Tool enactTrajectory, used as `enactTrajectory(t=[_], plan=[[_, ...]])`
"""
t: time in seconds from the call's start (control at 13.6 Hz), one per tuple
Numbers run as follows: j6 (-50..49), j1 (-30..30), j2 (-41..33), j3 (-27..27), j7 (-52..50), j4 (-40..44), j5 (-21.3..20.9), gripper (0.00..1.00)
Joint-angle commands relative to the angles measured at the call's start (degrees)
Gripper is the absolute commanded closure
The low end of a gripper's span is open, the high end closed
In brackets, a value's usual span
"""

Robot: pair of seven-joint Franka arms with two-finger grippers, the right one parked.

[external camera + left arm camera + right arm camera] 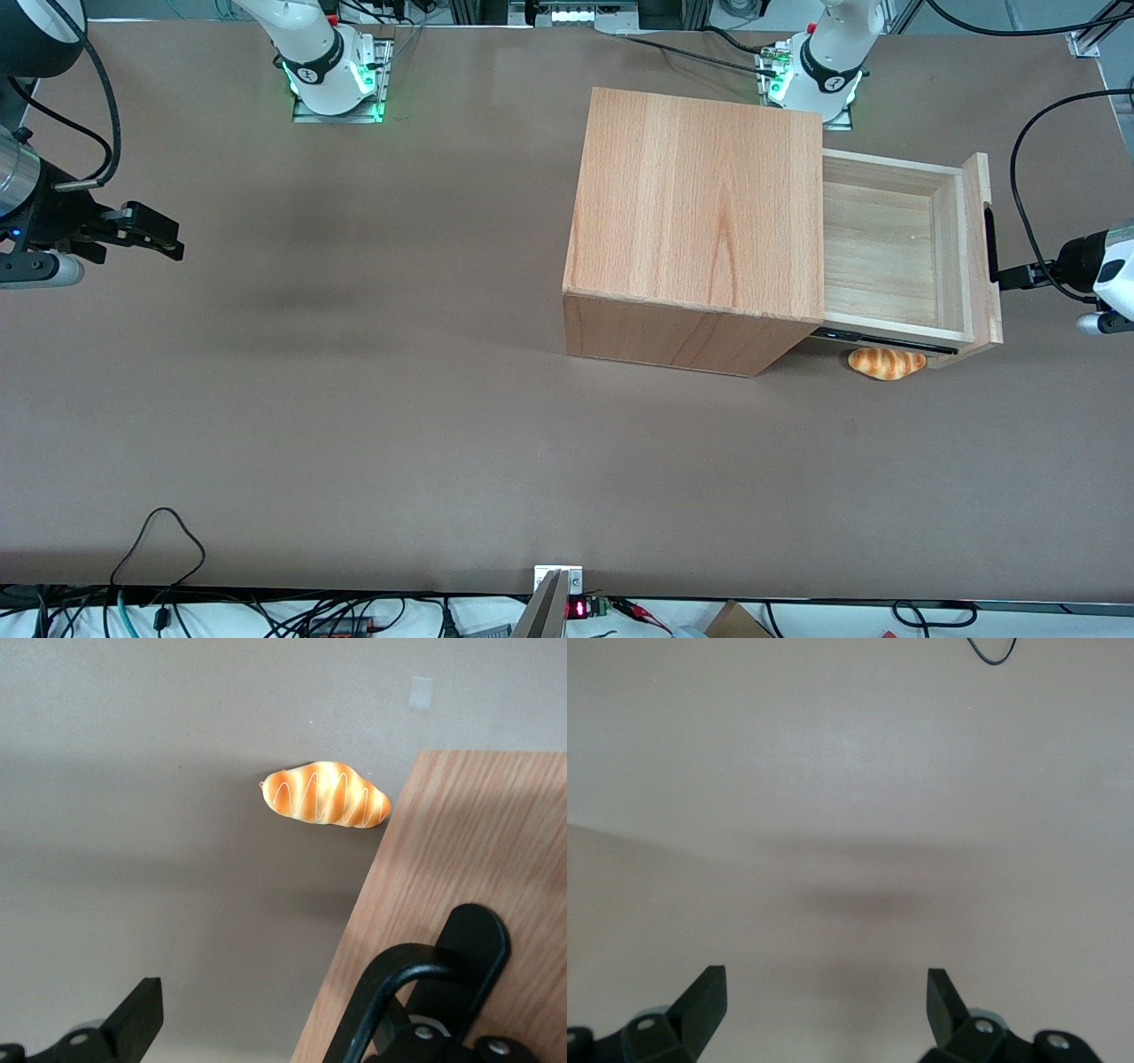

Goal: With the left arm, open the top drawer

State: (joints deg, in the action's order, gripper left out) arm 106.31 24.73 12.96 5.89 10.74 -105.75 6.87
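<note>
The wooden cabinet point(700, 204) stands on the brown table with its top drawer point(886, 257) pulled well out toward the working arm's end, and the pale tray is bare inside. The drawer's front panel point(979, 248) point(461, 842) carries a long black slot handle point(990, 244) point(474, 935). My left gripper point(1010, 276) point(266, 992) is right at this handle and open. One finger sits in the handle slot, and the other finger point(133, 1019) hangs over bare table beside the panel's edge.
A toy bread loaf point(886, 362) point(326, 795) lies on the table beside the pulled-out drawer, nearer to the front camera. A black slide rail point(886, 338) shows under the drawer. Cables lie along the table's near edge point(159, 540).
</note>
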Motion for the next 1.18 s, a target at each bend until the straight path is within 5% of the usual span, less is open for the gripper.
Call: enactTrajectory(t=[0.0, 0.37, 1.1], plan=[[-1.2, 0.9, 3.4, 0.4, -1.4, 5.9, -0.2, 0.00], [-6.9, 2.2, 4.2, 0.4, -0.6, 10.6, 3.2, 0.00], [-16.8, 1.6, 3.5, 1.7, -1.2, 23.7, 2.2, 0.00]])
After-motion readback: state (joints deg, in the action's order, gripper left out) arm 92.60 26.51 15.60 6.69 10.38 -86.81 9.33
